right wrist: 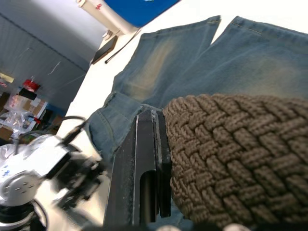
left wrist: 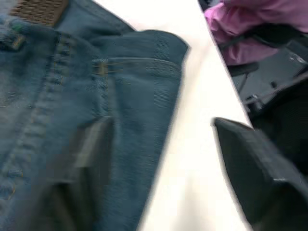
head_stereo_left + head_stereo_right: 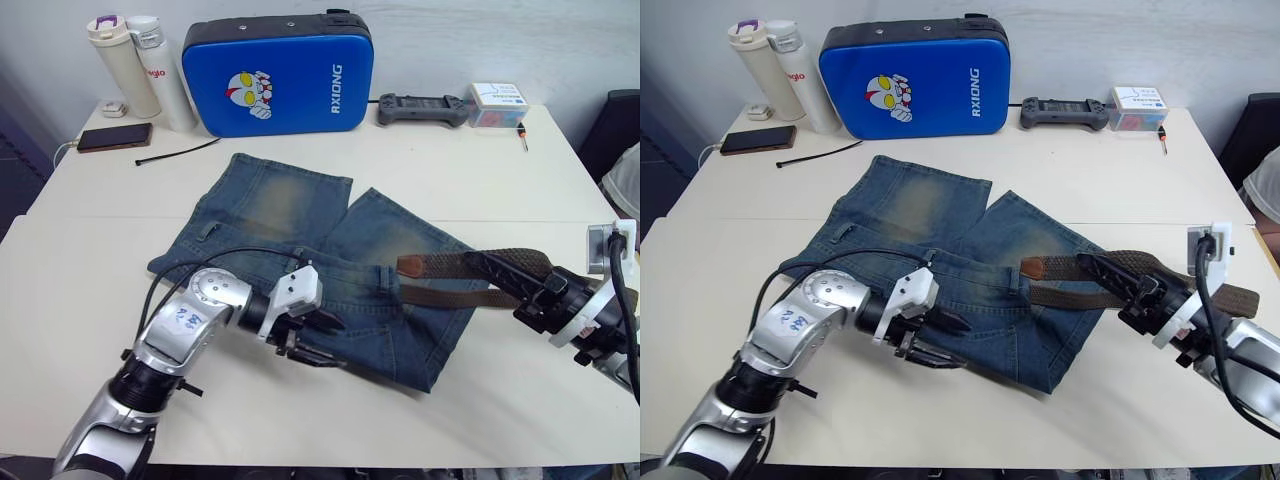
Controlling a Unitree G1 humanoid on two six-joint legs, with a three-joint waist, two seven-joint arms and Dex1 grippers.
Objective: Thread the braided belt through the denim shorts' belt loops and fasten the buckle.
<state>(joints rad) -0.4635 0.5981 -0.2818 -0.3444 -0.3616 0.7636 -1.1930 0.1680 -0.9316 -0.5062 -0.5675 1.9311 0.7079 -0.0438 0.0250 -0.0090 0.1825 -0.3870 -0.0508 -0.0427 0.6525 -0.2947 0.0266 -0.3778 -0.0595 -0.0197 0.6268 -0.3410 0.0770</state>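
We see the braided belt [image 3: 470,275] held folded above the right part of the denim shorts [image 3: 330,270], its tan leather tip [image 3: 410,265] hanging above the denim near the waistband. The shorts are spread flat in the middle of the white table [image 3: 500,170], with the legs pointing toward the far side. The right gripper [image 3: 490,267] is clenched on the belt; in the right wrist view the woven strap is pressed against its black finger. The left gripper [image 3: 325,340] is over the near edge of the shorts at the waistband, with its two fingers spread apart and nothing between them. At the far side of the table stand a blue case [image 3: 280,75], two bottles [image 3: 140,65], a phone [image 3: 113,137] and a black controller [image 3: 422,108].
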